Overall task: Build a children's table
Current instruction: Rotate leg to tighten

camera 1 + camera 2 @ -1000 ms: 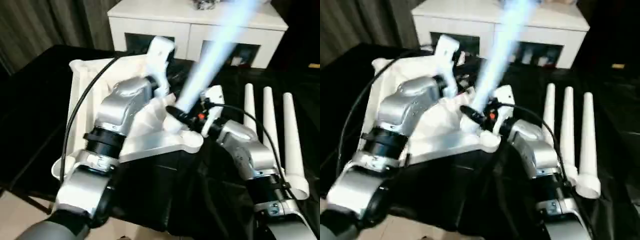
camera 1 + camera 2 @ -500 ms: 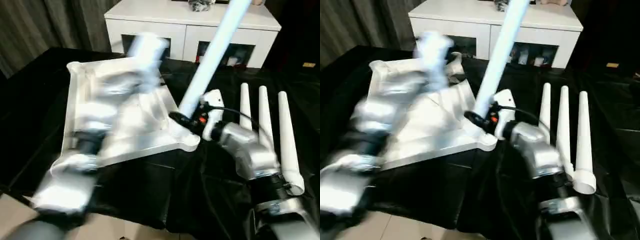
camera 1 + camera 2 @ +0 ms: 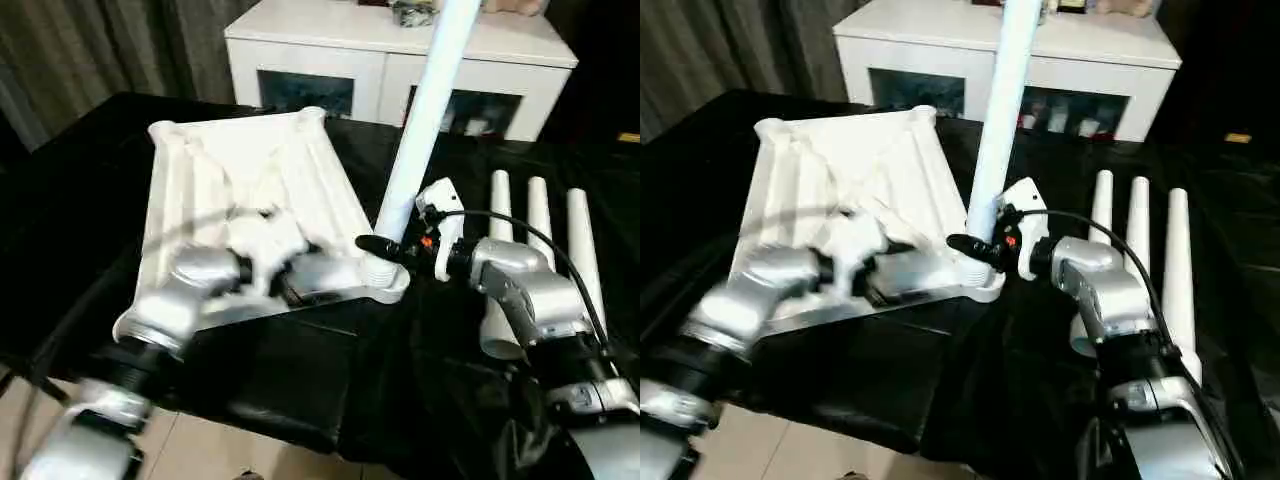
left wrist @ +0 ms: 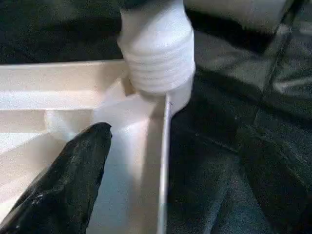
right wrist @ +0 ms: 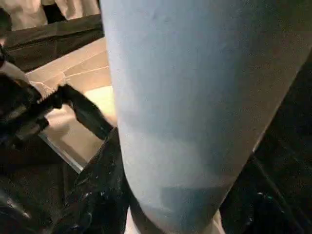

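My right hand (image 3: pixel 372 243) is pinching the upright leg (image 3: pixel 420 125) low down, just above where its threaded end sits in the near corner socket (image 3: pixel 385 278) of the upturned table top (image 3: pixel 245 195). My left hand (image 3: pixel 290 282) is blurred over that top's near edge beside the same socket, one black finger (image 4: pixel 68 180) showing, and I cannot tell how its fingers stand. Three spare legs (image 3: pixel 540 240) lie on the black surface (image 3: pixel 90 210) beyond my right hand.

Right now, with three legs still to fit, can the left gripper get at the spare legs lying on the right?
Probably not: the left gripper sits over the tabletop, with the standing leg and right gripper between it and the spare legs.
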Controlling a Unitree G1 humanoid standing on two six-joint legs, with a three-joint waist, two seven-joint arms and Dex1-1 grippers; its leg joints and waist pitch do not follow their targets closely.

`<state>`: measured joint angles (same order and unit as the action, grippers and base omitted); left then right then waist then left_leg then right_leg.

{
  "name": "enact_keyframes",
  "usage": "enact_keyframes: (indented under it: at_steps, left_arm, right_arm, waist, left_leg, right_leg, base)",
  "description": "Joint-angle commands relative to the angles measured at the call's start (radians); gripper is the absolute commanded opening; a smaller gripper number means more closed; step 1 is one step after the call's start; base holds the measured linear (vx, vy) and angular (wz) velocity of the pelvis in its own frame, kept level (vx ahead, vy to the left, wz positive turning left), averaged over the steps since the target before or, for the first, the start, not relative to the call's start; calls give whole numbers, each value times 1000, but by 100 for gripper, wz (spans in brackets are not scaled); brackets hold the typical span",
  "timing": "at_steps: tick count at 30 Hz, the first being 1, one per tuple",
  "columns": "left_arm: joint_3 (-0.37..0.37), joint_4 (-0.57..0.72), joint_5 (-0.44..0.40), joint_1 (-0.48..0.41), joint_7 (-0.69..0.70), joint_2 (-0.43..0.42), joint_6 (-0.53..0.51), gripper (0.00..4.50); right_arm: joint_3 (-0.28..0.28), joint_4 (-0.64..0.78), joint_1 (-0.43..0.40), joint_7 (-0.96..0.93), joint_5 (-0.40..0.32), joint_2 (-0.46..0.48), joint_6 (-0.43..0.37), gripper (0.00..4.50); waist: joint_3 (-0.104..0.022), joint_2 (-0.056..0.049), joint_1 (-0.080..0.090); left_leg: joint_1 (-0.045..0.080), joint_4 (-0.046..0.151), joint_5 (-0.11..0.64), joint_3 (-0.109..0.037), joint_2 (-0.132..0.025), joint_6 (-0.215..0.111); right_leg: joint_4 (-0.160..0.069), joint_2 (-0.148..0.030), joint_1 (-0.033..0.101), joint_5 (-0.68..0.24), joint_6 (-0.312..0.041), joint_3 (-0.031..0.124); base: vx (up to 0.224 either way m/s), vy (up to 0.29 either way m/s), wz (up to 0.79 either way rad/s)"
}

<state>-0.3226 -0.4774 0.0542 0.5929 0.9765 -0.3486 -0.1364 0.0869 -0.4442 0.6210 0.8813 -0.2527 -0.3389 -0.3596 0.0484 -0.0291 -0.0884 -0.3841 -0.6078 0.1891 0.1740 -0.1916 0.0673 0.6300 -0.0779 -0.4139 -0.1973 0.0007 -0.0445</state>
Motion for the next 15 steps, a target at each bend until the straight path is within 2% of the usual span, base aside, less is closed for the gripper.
enact_keyframes:
  at_steps: [1, 2, 3, 4, 8, 10, 13, 14, 15]
  left_arm:
    - [-11, -81, -34, 39, -8, 3, 42, 450]
    - [-14, -94, -33, 44, -3, 4, 44, 450]
    - [-16, -99, -34, 46, -3, 5, 46, 450]
    - [-24, -120, -45, 55, -11, 4, 59, 450]
    - [-2, -228, -55, 96, -49, 31, 58, 450]
    - [13, -265, -49, 108, -53, 42, 56, 450]
    - [17, -283, -45, 116, -36, 46, 32, 450]
    - [17, -281, -30, 117, -1, 48, 0, 421]
    - [17, -279, -26, 117, 6, 49, -5, 414]
  right_arm:
    - [-12, 12, 9, -4, 1, -14, -3, 185]
    - [-14, 13, 8, -4, 1, -16, -3, 185]
    - [-14, 14, 7, -4, 1, -17, -3, 185]
    - [-16, 16, 5, -4, 0, -21, -3, 185]
    - [-18, 16, -2, -4, 5, -32, 1, 185]
    - [-16, 17, -6, -2, 10, -34, 3, 185]
    - [-14, 20, -11, -1, 14, -34, 3, 185]
    - [-12, 23, -12, -2, 13, -35, 1, 185]
    - [-11, 23, -12, -2, 13, -35, 1, 185]
  waist:
    - [-71, -4, 6]
    - [-73, -9, 7]
    - [-75, -7, 8]
    - [-74, -13, 8]
    - [-76, -13, 7]
    - [-77, -19, 6]
    - [-76, -18, 3]
    - [-74, -21, 4]
    - [-75, -21, 4]
  left_leg:
    - [17, 69, 148, -4, -25, -14]
    - [17, 68, 144, -6, -25, -12]
    - [18, 67, 142, -6, -26, -14]
    - [17, 66, 140, -7, -25, -15]
    - [17, 63, 131, -6, -25, -30]
    - [17, 61, 122, -5, -23, -35]
    - [18, 62, 140, -5, -26, -39]
    - [17, 63, 152, -5, -26, -37]
    - [18, 64, 156, -5, -27, -34]
  right_leg:
    - [-65, -51, 65, 17, -256, 35]
    - [-62, -53, 67, 28, -259, 34]
    - [-61, -52, 67, 41, -266, 34]
    - [-60, -52, 66, 48, -270, 34]
    - [-59, -51, 69, 81, -286, 34]
    - [-58, -51, 69, 90, -292, 33]
    - [-61, -53, 69, 61, -297, 33]
    - [-63, -53, 68, 37, -295, 32]
    - [-64, -53, 67, 23, -294, 32]
  base:
    - [0, 0, 0]
    - [0, 0, 0]
    - [0, 0, 0]
    - [0, 0, 0]
    - [0, 0, 0]
    - [0, 0, 0]
    - [0, 0, 0]
    - [0, 0, 0]
    - [0, 0, 0]
